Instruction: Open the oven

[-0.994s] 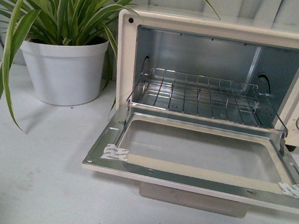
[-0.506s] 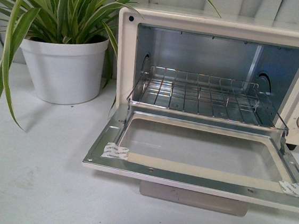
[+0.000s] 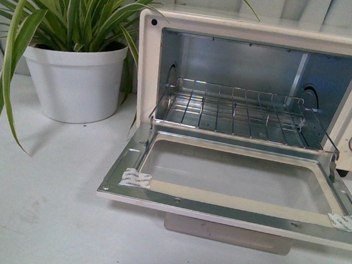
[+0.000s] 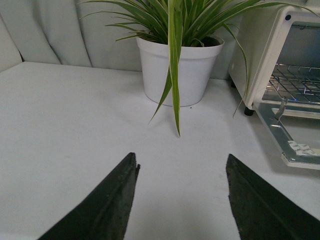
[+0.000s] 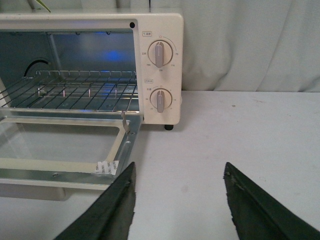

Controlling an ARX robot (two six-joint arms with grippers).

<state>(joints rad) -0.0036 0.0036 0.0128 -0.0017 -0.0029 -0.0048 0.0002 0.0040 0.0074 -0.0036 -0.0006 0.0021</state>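
Observation:
The cream-white oven [image 3: 147, 59] stands on the table with its glass door [image 3: 234, 179] folded down flat. The wire rack [image 3: 235, 110] and silver interior show; the bar handle [image 3: 228, 233] hangs under the door's front edge. No gripper is in the front view. My left gripper [image 4: 181, 162] is open and empty over bare table, left of the oven [image 4: 260, 55]. My right gripper [image 5: 179, 170] is open and empty over bare table, right of the oven [image 5: 167, 65], close to the door's corner [image 5: 105, 167]. Two knobs [image 5: 159, 54] are on its panel.
A potted plant in a white pot [image 3: 74, 80] stands left of the oven; its leaves hang over the table in the left wrist view [image 4: 175, 75]. A grey curtain [image 5: 250, 45] backs the white table [image 3: 36, 205].

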